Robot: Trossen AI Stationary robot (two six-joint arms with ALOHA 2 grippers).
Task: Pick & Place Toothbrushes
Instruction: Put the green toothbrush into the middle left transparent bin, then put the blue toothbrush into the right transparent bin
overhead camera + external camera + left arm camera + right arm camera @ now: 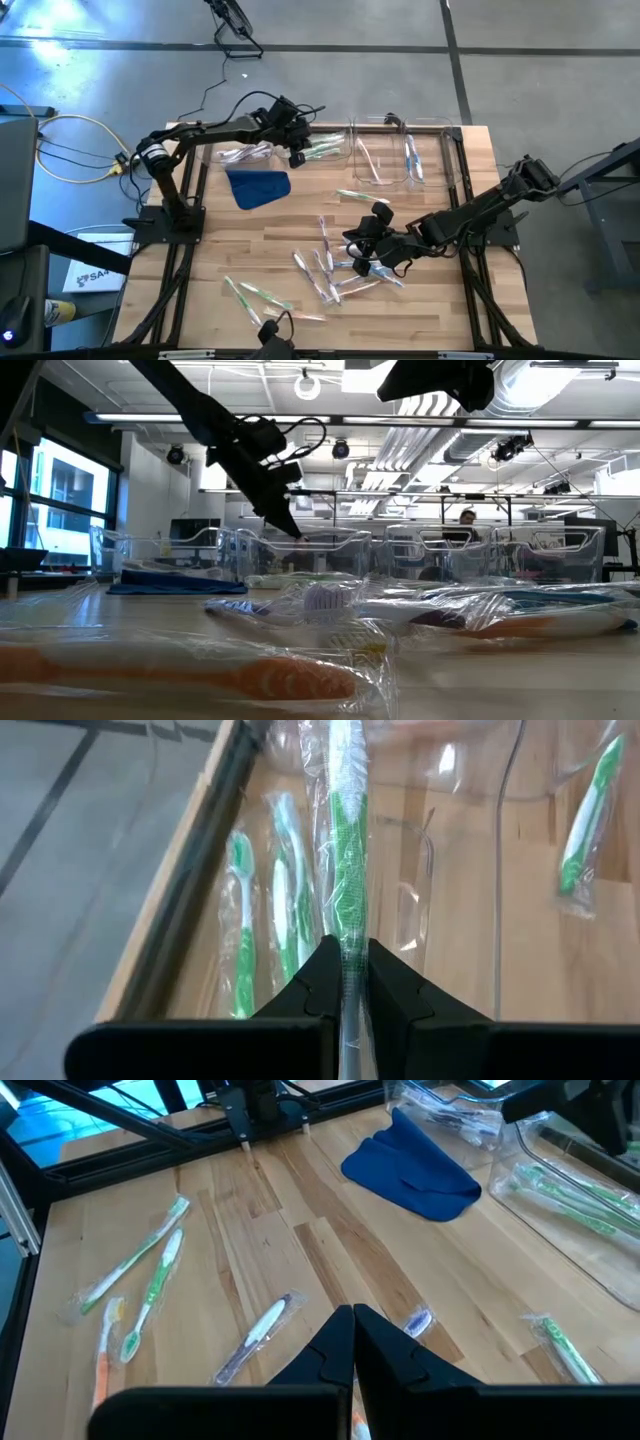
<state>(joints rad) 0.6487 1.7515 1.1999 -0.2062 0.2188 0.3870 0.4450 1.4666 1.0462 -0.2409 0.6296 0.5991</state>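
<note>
from above, the left gripper (297,152) is hanging over the clear bins (400,160) at the table's far edge, beside the blue cloth (258,187), while the right gripper (362,250) is hovering well above the loose toothbrushes (325,275) scattered across the middle and near side of the table (480,300). a few green ones are already lying inside a bin.

from table height, wrapped brushes (300,680) are filling the foreground, and the left arm is angling down toward the bin row (350,550). a person (466,517) is sitting far behind.

the left wrist camera is showing the left fingers (400,1000) pinched on a green wrapped toothbrush (348,860), held over a bin where other green brushes (240,920) are lying.

the right wrist camera is showing the right fingers (375,1342) closed together with nothing visibly between them, and a white brush (258,1335) is lying just ahead.

the risk, as i judge it: the slick wrapping could be slipping in the pinch, or the brush could be catching the bin wall on release and landing outside.

hard to tell: which bin the left gripper is over.
</note>
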